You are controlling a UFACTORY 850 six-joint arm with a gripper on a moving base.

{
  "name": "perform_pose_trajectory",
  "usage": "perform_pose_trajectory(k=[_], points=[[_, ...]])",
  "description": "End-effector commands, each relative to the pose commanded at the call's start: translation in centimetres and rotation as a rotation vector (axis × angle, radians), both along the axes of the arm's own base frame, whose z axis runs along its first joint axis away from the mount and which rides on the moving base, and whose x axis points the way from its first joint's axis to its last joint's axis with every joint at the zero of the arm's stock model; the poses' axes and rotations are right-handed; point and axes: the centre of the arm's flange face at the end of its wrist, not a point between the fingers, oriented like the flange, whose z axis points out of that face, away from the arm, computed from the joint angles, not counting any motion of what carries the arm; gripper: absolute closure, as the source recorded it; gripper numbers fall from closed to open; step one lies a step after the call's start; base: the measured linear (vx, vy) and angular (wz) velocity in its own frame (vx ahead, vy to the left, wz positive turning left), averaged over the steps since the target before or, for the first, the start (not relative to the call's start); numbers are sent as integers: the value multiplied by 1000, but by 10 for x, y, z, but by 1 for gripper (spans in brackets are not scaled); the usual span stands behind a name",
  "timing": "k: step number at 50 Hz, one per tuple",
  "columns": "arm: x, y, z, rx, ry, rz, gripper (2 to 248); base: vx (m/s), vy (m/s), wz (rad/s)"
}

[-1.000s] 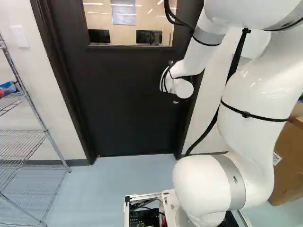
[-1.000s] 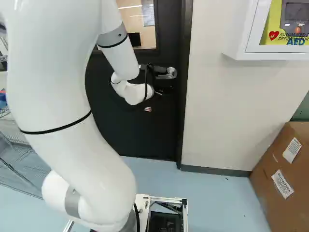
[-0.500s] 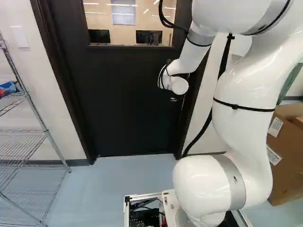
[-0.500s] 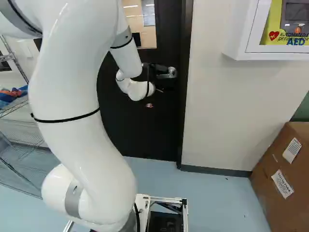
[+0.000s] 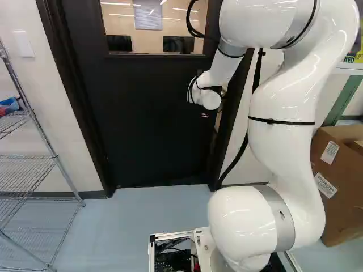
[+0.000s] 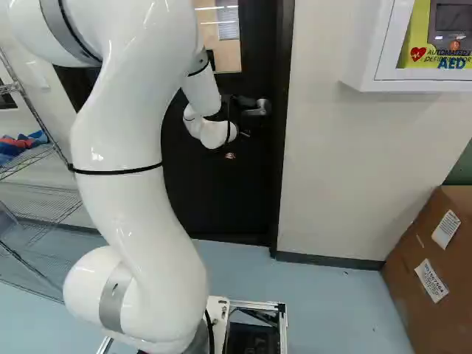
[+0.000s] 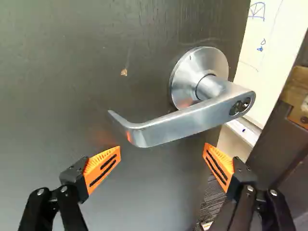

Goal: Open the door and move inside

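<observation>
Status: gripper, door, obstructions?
Black gripper with orange pads open, no grip on silver metal lever handle. Dark flat door ajar, blocking most of the doorway.

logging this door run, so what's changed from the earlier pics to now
The door has swung further away from the base, widening the gap at its handle side; the arm has reached further ahead. Base, wire rack and cardboard box stayed put. Whether the gripper let anything go, I can't tell.

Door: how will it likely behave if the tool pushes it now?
The door looks stiff and probably heavy, a tall slab with a window. It should swing rather than tip, since it stands ajar from its frame. The smooth metal handle may prove slippery.
</observation>
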Motion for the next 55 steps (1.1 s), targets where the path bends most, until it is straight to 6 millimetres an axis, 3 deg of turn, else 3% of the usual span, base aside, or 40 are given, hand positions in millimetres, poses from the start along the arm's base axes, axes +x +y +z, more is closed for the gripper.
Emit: perform_pose_trajectory(k=[41,55], points=[[72,5,-10,28,-45,-29,3,0,0,0],[81,10,-11,29,-52,-21,3,0,0,0]])
